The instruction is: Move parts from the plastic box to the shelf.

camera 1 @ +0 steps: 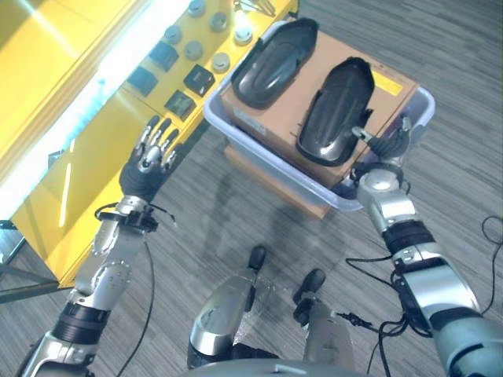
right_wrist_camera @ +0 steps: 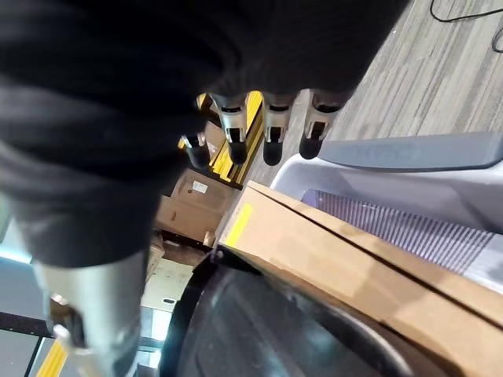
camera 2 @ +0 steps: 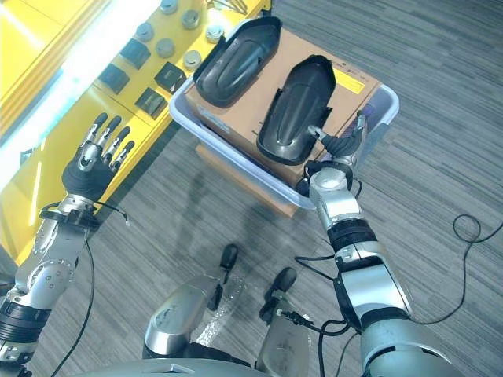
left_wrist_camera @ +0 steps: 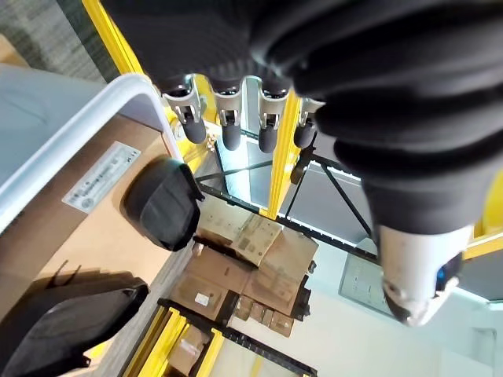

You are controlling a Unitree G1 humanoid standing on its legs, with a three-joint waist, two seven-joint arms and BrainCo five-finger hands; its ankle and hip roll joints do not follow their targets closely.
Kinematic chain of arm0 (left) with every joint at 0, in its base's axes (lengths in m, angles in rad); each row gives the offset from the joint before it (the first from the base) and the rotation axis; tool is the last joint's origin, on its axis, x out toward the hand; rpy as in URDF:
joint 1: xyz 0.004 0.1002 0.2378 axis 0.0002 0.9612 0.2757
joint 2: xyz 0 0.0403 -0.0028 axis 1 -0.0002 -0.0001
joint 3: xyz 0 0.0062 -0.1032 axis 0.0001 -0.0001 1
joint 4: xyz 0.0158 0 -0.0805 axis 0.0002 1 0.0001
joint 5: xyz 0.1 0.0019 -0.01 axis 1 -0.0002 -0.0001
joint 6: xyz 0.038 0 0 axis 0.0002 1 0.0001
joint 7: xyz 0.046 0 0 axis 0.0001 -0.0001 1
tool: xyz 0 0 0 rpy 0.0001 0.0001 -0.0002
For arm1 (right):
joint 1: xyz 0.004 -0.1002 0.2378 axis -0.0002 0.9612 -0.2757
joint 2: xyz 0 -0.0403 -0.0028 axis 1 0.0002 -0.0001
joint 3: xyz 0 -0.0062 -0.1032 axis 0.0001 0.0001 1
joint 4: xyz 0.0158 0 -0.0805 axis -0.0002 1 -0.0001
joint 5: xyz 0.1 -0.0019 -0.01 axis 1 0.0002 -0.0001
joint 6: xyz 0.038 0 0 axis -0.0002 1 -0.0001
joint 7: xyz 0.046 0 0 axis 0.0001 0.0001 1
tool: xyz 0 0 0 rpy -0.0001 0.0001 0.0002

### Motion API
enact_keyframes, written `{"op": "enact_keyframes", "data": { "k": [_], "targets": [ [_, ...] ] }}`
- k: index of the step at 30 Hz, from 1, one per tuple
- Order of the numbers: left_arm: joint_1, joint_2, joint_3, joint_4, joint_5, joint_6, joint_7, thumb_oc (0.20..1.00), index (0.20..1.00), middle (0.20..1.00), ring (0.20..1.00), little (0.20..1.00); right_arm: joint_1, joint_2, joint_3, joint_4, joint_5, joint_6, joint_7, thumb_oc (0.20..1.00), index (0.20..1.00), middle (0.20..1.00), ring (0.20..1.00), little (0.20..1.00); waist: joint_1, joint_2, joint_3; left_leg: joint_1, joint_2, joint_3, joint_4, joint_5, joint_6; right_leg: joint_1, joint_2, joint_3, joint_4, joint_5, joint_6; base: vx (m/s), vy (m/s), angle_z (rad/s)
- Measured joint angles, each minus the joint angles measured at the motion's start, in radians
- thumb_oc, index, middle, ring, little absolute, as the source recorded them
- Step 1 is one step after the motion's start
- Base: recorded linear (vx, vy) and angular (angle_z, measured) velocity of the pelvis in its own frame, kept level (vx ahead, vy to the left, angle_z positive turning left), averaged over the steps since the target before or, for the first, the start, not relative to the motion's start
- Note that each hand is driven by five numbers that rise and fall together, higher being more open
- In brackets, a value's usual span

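Resting on a brown cardboard box (camera 1: 314, 94) inside the pale plastic box (camera 1: 259, 153) at about one o'clock, two black molded parts lie side by side, one (camera 1: 275, 63) nearer the yellow shelf (camera 1: 94, 126) and the other (camera 1: 336, 111) toward the right robot hand (camera 1: 385, 145). That right robot hand hovers at the near right corner of the plastic box with fingers straight and relaxed, just beside the second part, holding nothing. The left robot hand (camera 1: 153, 157) at nine o'clock is spread wide open over the shelf edge, near small dark square parts (camera 1: 181, 102) and grey round parts (camera 1: 220, 61) laid out there.
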Motion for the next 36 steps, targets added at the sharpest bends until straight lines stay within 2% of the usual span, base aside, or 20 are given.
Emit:
{"op": "enact_keyframes", "data": {
  "k": [3,8,18,26,36],
  "targets": [
    [-0.001,0.000,-0.008,0.007,0.000,-0.003,0.001,1.000,1.000,1.000,1.000,1.000,-0.035,0.002,0.016,0.036,0.000,-0.001,-0.002,1.000,1.000,1.000,1.000,1.000,0.000,0.000,0.000,-0.002,-0.003,-0.001,0.000,0.007,0.010,-0.001,-0.005,-0.008,0.002,-0.006,0.005,-0.02,0.025,0.02],
    [-0.006,0.000,-0.041,0.007,-0.001,-0.007,0.001,1.000,1.000,1.000,1.000,1.000,-0.073,-0.008,0.031,0.070,-0.002,-0.003,-0.007,1.000,1.000,1.000,1.000,1.000,-0.002,0.001,0.000,-0.021,-0.009,-0.005,0.001,0.003,0.004,-0.027,-0.015,-0.009,0.020,-0.017,0.010,-0.01,0.014,0.03],
    [-0.016,0.000,-0.060,0.042,-0.001,-0.037,0.003,1.000,1.000,1.000,1.000,1.000,-0.083,-0.026,0.035,0.135,-0.002,-0.005,-0.043,1.000,1.000,1.000,1.000,1.000,-0.001,0.000,0.002,-0.063,-0.018,-0.002,0.007,0.014,0.015,-0.075,-0.028,-0.006,0.043,-0.020,0.014,0.00,0.000,0.00],
    [-0.021,0.000,-0.077,0.046,-0.002,-0.067,0.007,1.000,1.000,1.000,1.000,1.000,-0.158,-0.040,0.039,0.266,0.002,-0.010,-0.043,1.000,1.000,1.000,1.000,1.000,0.019,0.002,0.019,-0.122,-0.019,-0.004,0.022,0.014,0.011,-0.141,-0.035,-0.007,0.076,-0.027,0.010,0.00,0.000,0.00],
    [-0.022,0.001,-0.077,0.046,-0.005,-0.078,0.008,1.000,1.000,1.000,1.000,1.000,-0.188,-0.042,0.077,0.272,0.039,-0.023,-0.043,1.000,1.000,1.000,1.000,1.000,0.031,0.002,0.024,-0.150,-0.028,-0.024,0.036,0.019,0.016,-0.176,-0.054,-0.019,0.131,-0.060,0.007,0.01,0.015,0.06]
  ]
}}
